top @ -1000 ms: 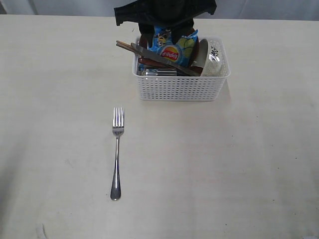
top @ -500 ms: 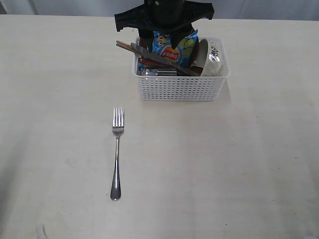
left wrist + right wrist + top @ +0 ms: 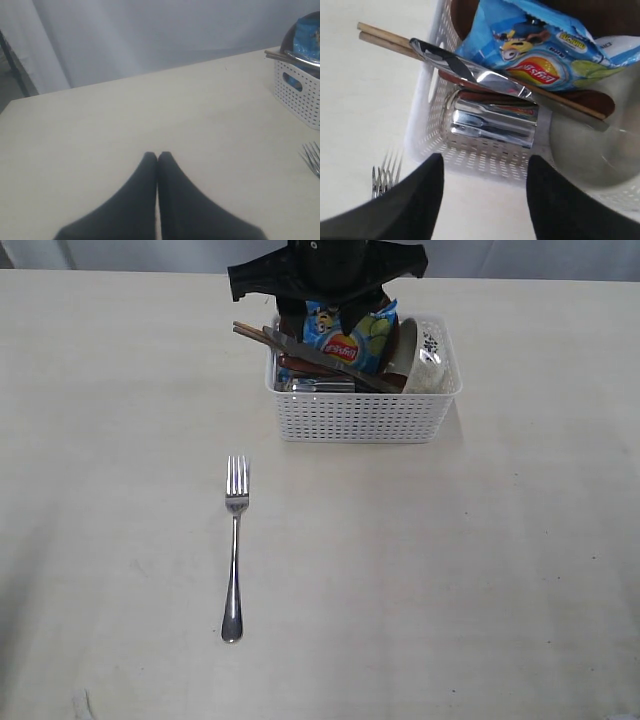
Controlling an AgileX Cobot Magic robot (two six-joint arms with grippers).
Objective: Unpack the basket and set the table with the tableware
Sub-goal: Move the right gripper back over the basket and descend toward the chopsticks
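The white basket (image 3: 360, 418) stands at the back of the table (image 3: 480, 570). In it lie a steel knife (image 3: 485, 77) across two chopsticks (image 3: 382, 36), a shiny steel cup (image 3: 492, 122) on its side, a white bowl (image 3: 595, 150), a brown wooden spoon (image 3: 587, 101) and a brown plate (image 3: 464, 15) behind the blue chips bag (image 3: 540, 50). My right gripper (image 3: 485, 162) hovers open above the basket's near wall, holding nothing. A steel fork (image 3: 235, 540) lies on the table in front, to the left. My left gripper (image 3: 158, 155) is shut and empty, over bare table.
The basket's end wall (image 3: 300, 95) and the fork's tines (image 3: 312, 156) show at the edge of the left wrist view. A grey curtain (image 3: 150, 35) hangs behind the table's far edge.
The right arm above the basket has shifted slightly. The basket's contents and the fork have stayed where they were.
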